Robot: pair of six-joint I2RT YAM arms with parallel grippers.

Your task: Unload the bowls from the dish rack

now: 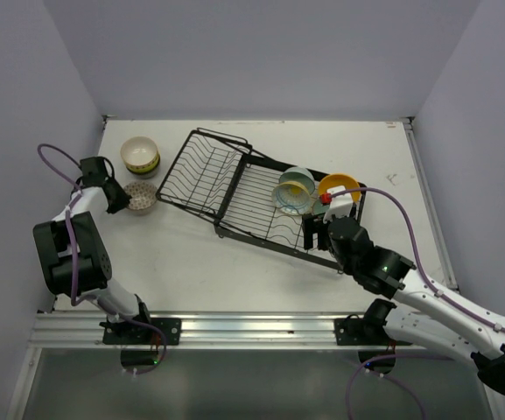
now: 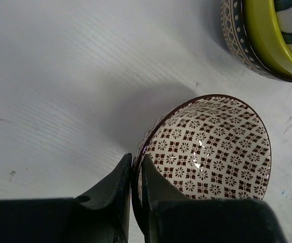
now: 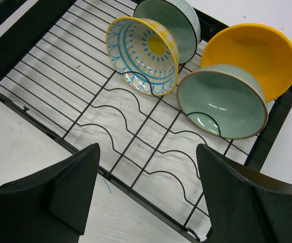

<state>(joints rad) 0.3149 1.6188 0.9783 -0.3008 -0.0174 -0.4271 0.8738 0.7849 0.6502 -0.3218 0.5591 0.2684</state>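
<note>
Left gripper (image 2: 136,161) pinches the patterned bowl (image 2: 211,152) left of the dish rack (image 3: 34,35), and release seems due; right gripper (image 3: 147,154) gapes over the rack's teal bowl (image 3: 221,104).

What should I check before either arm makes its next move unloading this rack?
1. Patterned bowl set down on the table: ok.
2. Left claw clear of that bowl: not ok, it pinches the rim.
3. Right claw open: ok.
4. Right claw empty: ok.
5. Rack emptied: not ok, the teal bowl and three others sit in it.
</note>
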